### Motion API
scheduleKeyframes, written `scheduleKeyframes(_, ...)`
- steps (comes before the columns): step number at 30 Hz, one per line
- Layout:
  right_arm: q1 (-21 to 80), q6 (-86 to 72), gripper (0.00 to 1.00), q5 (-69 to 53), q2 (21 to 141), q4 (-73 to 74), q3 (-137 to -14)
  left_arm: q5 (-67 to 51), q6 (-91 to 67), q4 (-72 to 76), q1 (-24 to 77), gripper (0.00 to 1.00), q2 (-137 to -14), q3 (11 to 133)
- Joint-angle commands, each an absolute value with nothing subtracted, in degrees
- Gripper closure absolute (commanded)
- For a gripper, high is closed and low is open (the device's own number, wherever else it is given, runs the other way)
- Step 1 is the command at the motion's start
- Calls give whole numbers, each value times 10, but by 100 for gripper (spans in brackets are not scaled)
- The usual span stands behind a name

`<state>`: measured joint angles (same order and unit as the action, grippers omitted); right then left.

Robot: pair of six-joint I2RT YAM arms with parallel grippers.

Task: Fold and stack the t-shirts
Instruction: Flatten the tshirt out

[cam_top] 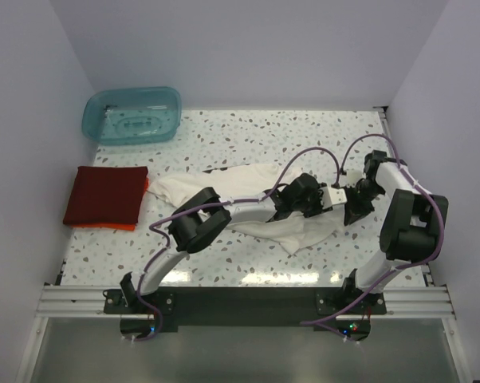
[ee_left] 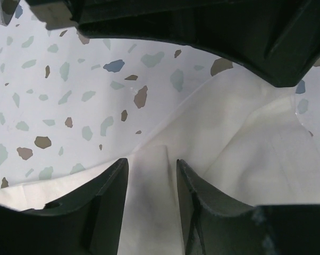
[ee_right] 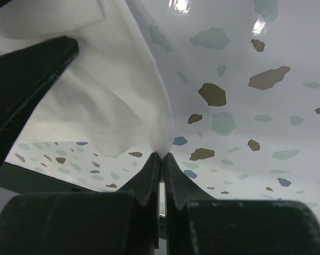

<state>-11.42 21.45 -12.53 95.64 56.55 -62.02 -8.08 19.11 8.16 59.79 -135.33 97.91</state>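
A table (cam_top: 248, 132) with a glossy white top, speckled with brown, grey-green and blue chips, is filling the enclosure from side to side. A plain, pale lilac-white back wall (cam_top: 248, 48) is rising behind it. A left wall (cam_top: 25, 120) and a right wall (cam_top: 455, 104) of the same finish are closing it in. Light from above is reflecting as bright patches (cam_top: 280, 278) along the near part of the tabletop. A silver metal rail (cam_top: 72, 302) is running along the near edge, and a dull grey surface (cam_top: 240, 355) is lying below it.
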Motion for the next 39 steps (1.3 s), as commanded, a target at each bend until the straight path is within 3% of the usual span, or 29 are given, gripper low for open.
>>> scheduleKeyframes(1,-117,210,100,-123,962,573,-624,-48,214,122,601,56,-1355,976)
scheduleKeyframes(21,-118,213,100,-127,960,574,-624,-53,211,100,592,100,-1359,998)
scheduleKeyframes(28,-118,221,100,-119,947,569,-619,-87,147,61,560,100,-1325,1009)
scheduleKeyframes(39,-118,267,100,-114,942,546,-686,-236,65,-96,342,100,-1107,1019)
